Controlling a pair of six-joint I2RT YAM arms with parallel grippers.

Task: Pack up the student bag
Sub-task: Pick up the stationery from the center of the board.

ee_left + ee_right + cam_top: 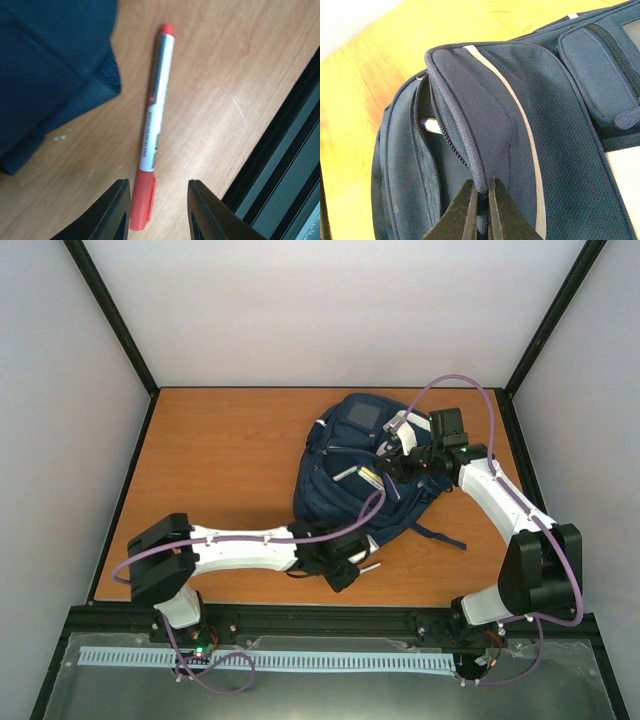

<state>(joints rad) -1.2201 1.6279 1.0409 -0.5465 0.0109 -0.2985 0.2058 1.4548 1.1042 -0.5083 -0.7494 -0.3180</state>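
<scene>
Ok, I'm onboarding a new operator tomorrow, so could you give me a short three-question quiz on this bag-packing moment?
1. True or false: the right claw is shut on the student bag at its zipper edge.
2. The red pen lies: A inside the bag, B on the table, C in the right claw.
3. Fill in: the left claw is ____, straddling the pen's cap.
Key: 1 true; 2 B; 3 open.

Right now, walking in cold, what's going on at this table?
Two robot arms are packing a student bag lying on the table. The right claw is pinched shut on the zippered edge of one compartment, which gapes open. The left claw hangs open over a red-capped marker lying beside the bag, a finger either side of its cap. The marker is not yet gripped.
</scene>
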